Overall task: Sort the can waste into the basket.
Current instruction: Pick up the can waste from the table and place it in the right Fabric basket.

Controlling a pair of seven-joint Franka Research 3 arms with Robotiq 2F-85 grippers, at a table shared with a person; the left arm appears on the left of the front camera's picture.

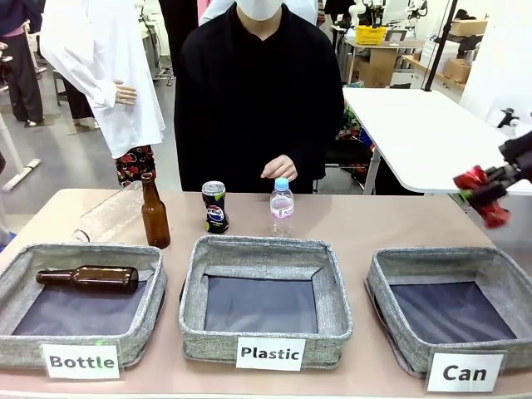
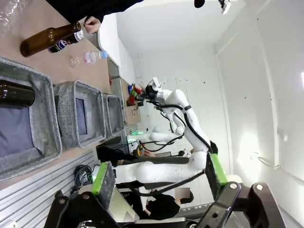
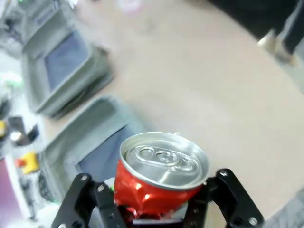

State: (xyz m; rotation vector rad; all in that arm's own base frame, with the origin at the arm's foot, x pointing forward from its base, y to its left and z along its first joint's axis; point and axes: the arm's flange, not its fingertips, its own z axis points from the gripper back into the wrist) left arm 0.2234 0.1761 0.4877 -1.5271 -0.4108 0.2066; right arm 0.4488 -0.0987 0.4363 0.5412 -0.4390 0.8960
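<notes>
Two cans are out. My right gripper (image 1: 485,196) is clamped on the dented red can (image 1: 477,181), holding it in the air at 1 o'clock from the Can basket (image 1: 449,259), past its far rim. In the right wrist view the can's silver top faces up between my fingers. The Pepsi can (image 1: 215,207) stands upright on the table (image 1: 391,224) at 11 o'clock from the Plastic basket (image 1: 262,252), between a brown bottle (image 1: 155,214) and a clear bottle (image 1: 282,207). My left gripper (image 2: 159,180) hangs with jaws wide apart, holding nothing.
</notes>
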